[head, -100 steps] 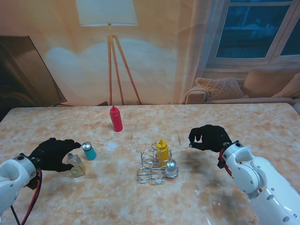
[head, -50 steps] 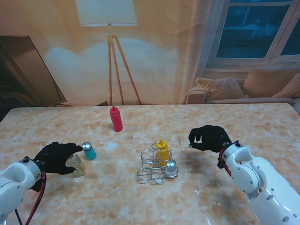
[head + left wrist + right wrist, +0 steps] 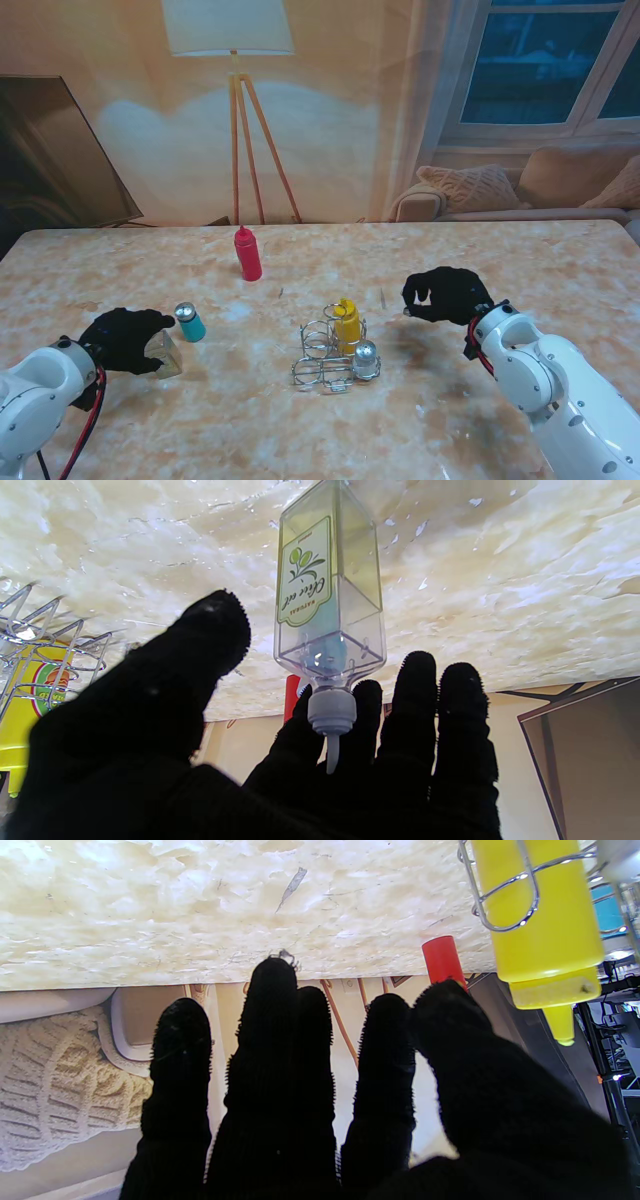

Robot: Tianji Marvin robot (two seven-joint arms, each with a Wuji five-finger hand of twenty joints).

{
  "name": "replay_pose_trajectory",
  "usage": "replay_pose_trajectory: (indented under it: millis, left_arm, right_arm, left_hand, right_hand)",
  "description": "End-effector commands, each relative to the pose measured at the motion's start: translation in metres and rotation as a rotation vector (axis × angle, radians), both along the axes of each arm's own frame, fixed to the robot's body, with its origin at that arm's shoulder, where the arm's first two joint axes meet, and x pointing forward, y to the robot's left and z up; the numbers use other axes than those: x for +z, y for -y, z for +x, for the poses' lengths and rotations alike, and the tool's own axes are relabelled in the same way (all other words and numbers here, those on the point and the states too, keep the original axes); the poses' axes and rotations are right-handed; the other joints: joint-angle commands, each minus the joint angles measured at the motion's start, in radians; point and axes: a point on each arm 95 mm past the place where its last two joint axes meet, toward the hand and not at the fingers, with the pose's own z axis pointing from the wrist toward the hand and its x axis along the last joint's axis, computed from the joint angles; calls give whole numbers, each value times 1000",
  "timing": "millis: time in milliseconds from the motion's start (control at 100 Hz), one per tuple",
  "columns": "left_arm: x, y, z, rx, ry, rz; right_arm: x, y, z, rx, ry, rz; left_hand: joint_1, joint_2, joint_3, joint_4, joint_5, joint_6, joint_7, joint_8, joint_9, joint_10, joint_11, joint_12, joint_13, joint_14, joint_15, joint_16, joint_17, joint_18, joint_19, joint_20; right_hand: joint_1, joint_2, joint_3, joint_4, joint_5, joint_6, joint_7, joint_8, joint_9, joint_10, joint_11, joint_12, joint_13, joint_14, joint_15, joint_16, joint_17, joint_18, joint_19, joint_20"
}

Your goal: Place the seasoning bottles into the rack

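1. Stand view: the wire rack (image 3: 333, 357) sits mid-bench, already carrying the yellow bottle (image 3: 347, 323) and a silver-capped shaker (image 3: 365, 361). Three bottles remain out on the marble bench (image 3: 450, 260): the red bottle (image 3: 247, 253) farther from me, the teal bottle (image 3: 189, 322) to the rack's left, and the clear oil bottle (image 3: 165, 353) just beside it. The left robot hand (image 3: 125, 339) is right against the oil bottle, apparently lining up a grasp. The right robot hand (image 3: 445, 294) hangs off to the rack's right, probably parked clear of the work.

2. Left wrist view: the oil bottle (image 3: 330, 595) stands upright on the bench, thumb on one side and fingers (image 3: 420, 700) on the other. They are spread and not yet clamped, so the left robot hand (image 3: 260, 760) is released, holding nothing.

3. Right wrist view: the right robot hand (image 3: 320, 1100) carries nothing; its fingers look loosely curled rather than clenched. The yellow bottle (image 3: 540, 915) shows within the rack wire (image 3: 505, 895).
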Motion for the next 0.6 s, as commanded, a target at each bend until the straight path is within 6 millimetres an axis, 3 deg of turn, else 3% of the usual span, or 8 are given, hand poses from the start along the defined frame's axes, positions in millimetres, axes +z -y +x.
replay_pose_trajectory:
  millis: [0,590]
  left_arm:
    - [-4,0,-2,8,-15,12]
    - [-7,4,2,33,-18,27]
  right_arm:
    - [-5,-2,-3,7,-19,-7]
    - [-5,-3,-3,8,-19,-9]
  left_hand:
    - [-36,-9,25,-20,13,42,-6,17,27,29,16,16,18,-6,21,29,5,-13,15,23]
    - [-8,-13,30,-17,81,38,32,51,114,24,90,69,118,-30,81,92,78,-20,90,63]
  right_hand:
    - [10,-17,19,13,-2,-14,12,-2,11,-13,11,36,-6,-11,13,9,-4,11,9,-7]
    - [6,-26,31,8,-3,-19,12,-3,11,-12,10,35,-5,-13,12,9,-2,10,10,-6]
